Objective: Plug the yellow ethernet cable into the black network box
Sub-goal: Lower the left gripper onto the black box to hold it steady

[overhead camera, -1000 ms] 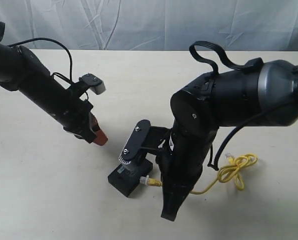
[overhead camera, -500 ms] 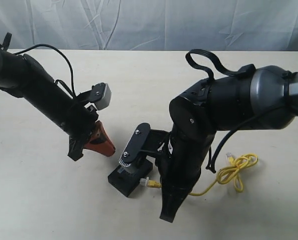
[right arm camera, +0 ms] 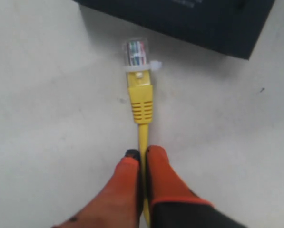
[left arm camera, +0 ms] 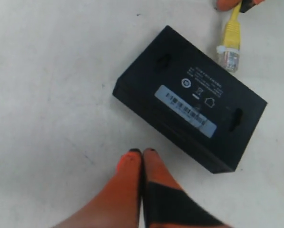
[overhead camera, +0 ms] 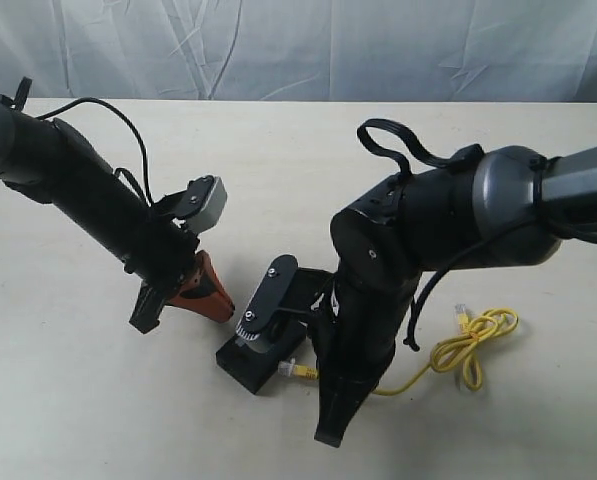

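The black network box (overhead camera: 253, 362) (left arm camera: 191, 107) lies flat on the table, white label strip up. My right gripper (right arm camera: 142, 153) is shut on the yellow ethernet cable (right arm camera: 141, 107) just behind its plug. The clear plug (right arm camera: 136, 53) (overhead camera: 289, 369) points at the box's side (right arm camera: 199, 23) with a small gap between them. The cable's far end lies in a loose knot (overhead camera: 475, 337) at the right. My left gripper (left arm camera: 142, 153) (overhead camera: 218, 310) is shut with nothing in it, its orange fingertips close beside the box's left edge, not touching it.
The right arm's bulky black body (overhead camera: 418, 250) hangs over the box and hides part of it in the exterior view. A grey-white backdrop (overhead camera: 298, 45) stands along the far edge of the beige table (overhead camera: 78, 400).
The left arm has swung down and right, bringing its shut orange fingers close to the box. The right arm has shifted slightly down with the cable plug.
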`<state>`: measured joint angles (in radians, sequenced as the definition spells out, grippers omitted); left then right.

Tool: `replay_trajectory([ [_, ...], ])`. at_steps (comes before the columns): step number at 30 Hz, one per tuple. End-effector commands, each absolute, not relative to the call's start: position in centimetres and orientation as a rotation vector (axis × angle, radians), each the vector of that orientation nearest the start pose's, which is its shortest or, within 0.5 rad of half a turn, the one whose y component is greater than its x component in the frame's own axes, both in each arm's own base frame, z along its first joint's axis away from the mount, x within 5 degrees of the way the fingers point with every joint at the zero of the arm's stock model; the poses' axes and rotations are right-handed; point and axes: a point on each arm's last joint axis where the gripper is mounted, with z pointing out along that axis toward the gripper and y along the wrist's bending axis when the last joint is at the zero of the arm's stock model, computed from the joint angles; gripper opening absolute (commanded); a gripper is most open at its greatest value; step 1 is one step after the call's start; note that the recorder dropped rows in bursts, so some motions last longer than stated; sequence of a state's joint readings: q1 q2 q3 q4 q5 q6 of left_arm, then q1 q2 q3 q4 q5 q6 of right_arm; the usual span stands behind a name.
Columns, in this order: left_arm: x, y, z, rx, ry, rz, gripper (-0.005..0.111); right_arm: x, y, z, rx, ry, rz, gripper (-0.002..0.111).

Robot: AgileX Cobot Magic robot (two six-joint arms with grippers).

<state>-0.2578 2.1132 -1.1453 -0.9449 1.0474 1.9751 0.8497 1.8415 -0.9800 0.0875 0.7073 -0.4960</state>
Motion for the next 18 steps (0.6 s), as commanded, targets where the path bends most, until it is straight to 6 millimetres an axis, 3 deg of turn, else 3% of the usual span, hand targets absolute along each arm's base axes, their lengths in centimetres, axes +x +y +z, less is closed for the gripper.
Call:
replay_trajectory([
  [1, 31.9, -15.3, 10.3, -2.337, -2.230, 1.255, 0.000, 20.6, 24.3, 13.4, -1.813, 2.426, 0.120, -0.001],
  [8, 31.3, -15.4, 9.0, -2.243, -2.161, 1.383, 0.000, 20.5, 24.2, 13.4, -1.818, 2.435, 0.118, -0.001],
  [18, 31.1, -15.5, 9.0, -2.223, -2.144, 1.428, 0.000, 20.6, 24.0, 13.4, -1.838, 2.433, 0.091, -0.001],
])
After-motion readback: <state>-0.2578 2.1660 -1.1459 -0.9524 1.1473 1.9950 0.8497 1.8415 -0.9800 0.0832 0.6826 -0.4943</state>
